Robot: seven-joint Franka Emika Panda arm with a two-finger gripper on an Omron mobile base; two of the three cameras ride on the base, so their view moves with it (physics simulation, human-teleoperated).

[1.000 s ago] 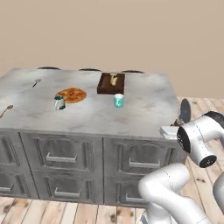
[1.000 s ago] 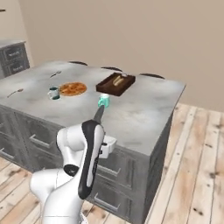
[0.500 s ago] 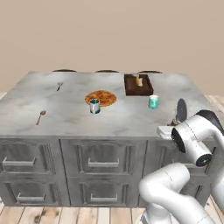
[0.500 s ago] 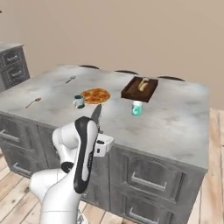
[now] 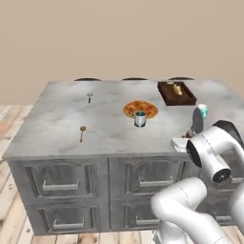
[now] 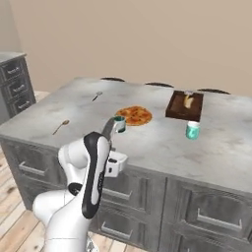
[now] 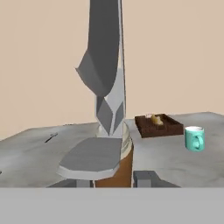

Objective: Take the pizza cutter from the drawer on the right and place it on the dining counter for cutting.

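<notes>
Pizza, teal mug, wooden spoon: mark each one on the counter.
pizza (image 5: 141, 109), left base view, on its topping.
teal mug (image 6: 192, 130), right base view, on its side wall.
wooden spoon (image 5: 82, 131), left base view, on its handle.

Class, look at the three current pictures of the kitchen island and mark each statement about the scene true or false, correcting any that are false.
1. The pizza lies on the dining counter next to a small metal can. True.
2. The pizza cutter lies flat on the marble. False: the gripper is shut on its brown handle and holds it upright, with the blade pointing up.
3. The teal mug stands inside the brown tray. False: it stands on the marble, in front of the tray.
4. Two spoons lie on the counter. True: a wooden spoon and a silver-headed spoon.
5. A drawer in the island front stands open. False: all the drawer fronts in view are closed.
</notes>
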